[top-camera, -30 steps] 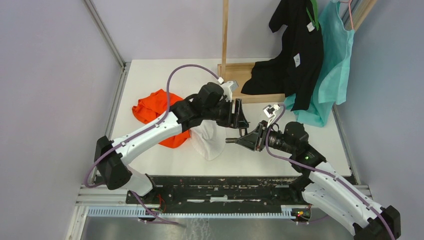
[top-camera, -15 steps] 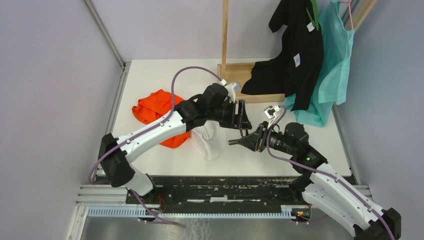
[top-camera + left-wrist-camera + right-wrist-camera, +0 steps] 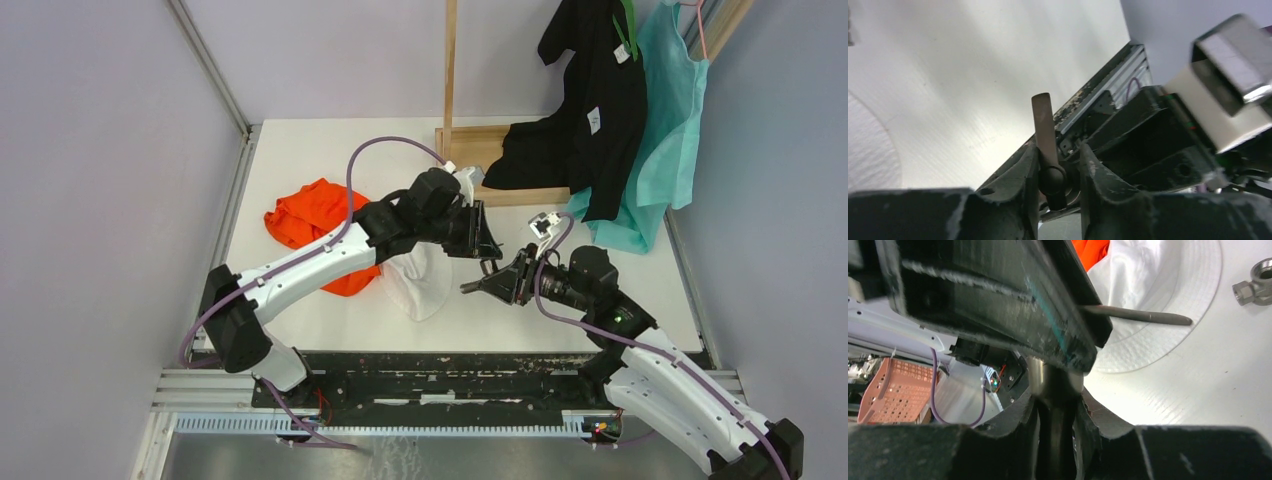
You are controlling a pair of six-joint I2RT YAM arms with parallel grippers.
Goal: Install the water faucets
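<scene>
A water faucet (image 3: 1053,377), a dull metal valve body, is clamped upright between the fingers of my right gripper (image 3: 1057,400), which is shut on it. Its thin grey-brown lever handle (image 3: 1143,316) sticks out sideways over the white hat. In the left wrist view that lever (image 3: 1043,125) rises from a round hub (image 3: 1052,180) between the jaws of my left gripper (image 3: 1059,152). One finger touches the hub and a narrow gap shows at the other. From above, both grippers (image 3: 487,262) (image 3: 497,287) meet at mid-table. A second metal faucet fitting (image 3: 1255,285) lies on the table.
A white hat (image 3: 415,280) and an orange cloth (image 3: 310,225) lie under the left arm. A wooden stand (image 3: 480,150) is at the back, with black (image 3: 590,110) and teal (image 3: 655,130) garments hanging at the right. An orange basket (image 3: 895,390) sits below the table edge.
My left gripper has moved right onto the faucet's handle hub and its jaws have narrowed round it. The right gripper, still holding the faucet, has hardly moved.
</scene>
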